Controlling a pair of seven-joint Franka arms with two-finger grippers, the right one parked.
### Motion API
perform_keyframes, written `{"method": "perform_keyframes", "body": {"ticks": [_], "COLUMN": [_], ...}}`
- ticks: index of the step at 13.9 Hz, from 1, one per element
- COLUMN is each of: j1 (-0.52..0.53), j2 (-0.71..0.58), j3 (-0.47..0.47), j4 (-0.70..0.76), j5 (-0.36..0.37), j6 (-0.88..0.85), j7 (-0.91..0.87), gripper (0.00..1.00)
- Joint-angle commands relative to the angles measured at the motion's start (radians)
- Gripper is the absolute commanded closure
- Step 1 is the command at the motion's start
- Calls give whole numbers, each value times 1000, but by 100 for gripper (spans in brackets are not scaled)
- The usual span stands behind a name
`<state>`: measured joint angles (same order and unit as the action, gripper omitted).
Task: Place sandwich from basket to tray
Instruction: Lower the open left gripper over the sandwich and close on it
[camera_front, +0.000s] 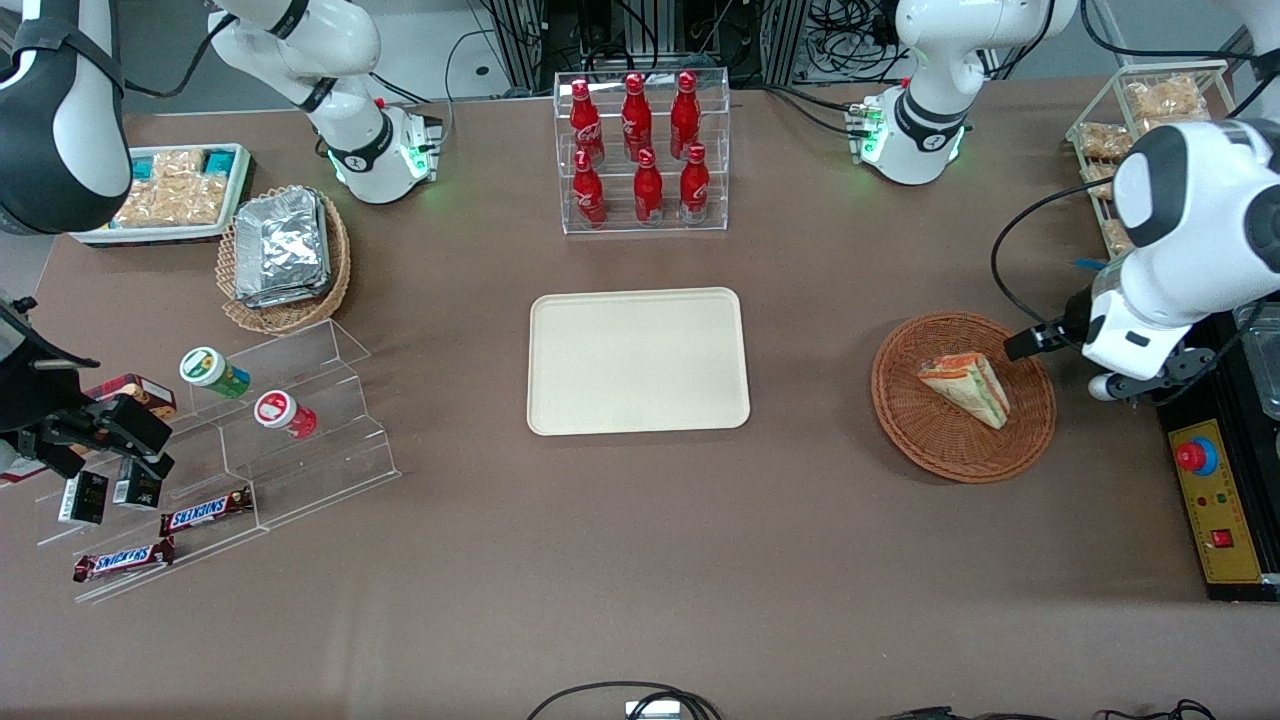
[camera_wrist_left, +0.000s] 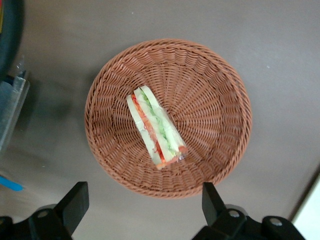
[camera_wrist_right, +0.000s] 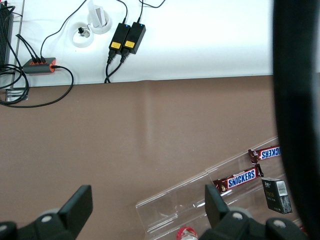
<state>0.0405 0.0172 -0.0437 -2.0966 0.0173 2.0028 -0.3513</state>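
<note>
"SNICKERS" on chocolate bars (camera_front: 205, 511)

Lighting: bright, even, apparently overhead; shadows soft and short, as under the basket (camera_wrist_left: 167, 117) and tray (camera_front: 638, 360). Glare: mild sheen on the foil packs (camera_front: 282, 245) and clear acrylic racks (camera_front: 290, 420). Focus: sharp at centre; the gripper (camera_wrist_left: 145, 212) looks slightly soft in the left wrist view.

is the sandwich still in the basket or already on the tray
In the basket: the sandwich lies on its weave, the tray bare, the open gripper above.
</note>
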Motion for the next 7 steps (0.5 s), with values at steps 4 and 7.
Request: {"method": "perform_keyframes", "body": {"ticks": [4,7], "j1": [-10,-11], "j2": [-7,35], "j3": [-13,-15], "j4": [-170,-220], "j5": [88,119], "j6": [198,322], "j7": [-234,-342], "gripper": [0,0]}}
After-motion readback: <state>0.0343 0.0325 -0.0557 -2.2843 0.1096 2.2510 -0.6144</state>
